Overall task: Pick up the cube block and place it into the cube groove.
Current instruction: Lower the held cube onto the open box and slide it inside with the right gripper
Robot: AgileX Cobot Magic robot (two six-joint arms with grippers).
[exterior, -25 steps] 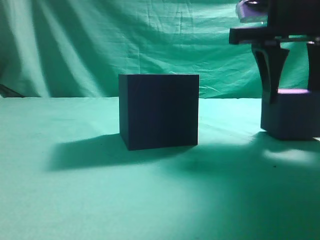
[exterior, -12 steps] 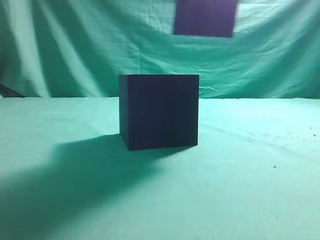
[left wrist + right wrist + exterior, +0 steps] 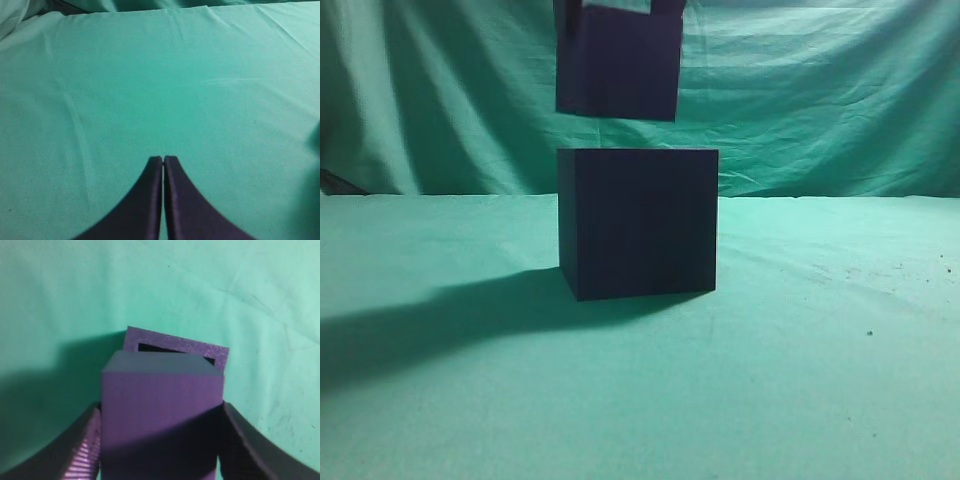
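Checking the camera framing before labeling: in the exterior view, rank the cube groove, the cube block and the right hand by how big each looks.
1. cube groove, largest.
2. cube block, hanging above it, smaller, top cut off by the frame.
3. right hand, only dark finger slivers visible at the top edge, so its true size is unsure.

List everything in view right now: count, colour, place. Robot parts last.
cube block: 1, dark navy-purple, held in the air above the cube groove, offset toward its left side, not touching it.
cube groove: 1, near-black dark blue box, standing on the table at centre; right wrist view shows its purple rim and dark opening behind the block.
table cloth: 1, green, covers the table.
backdrop cloth: 1, green, wrinkled, hanging behind the table.
right gripper: 1, dark ribbed fingers, shut on the cube block's sides.
left gripper: 1, dark, fingers together, empty, above bare cloth.
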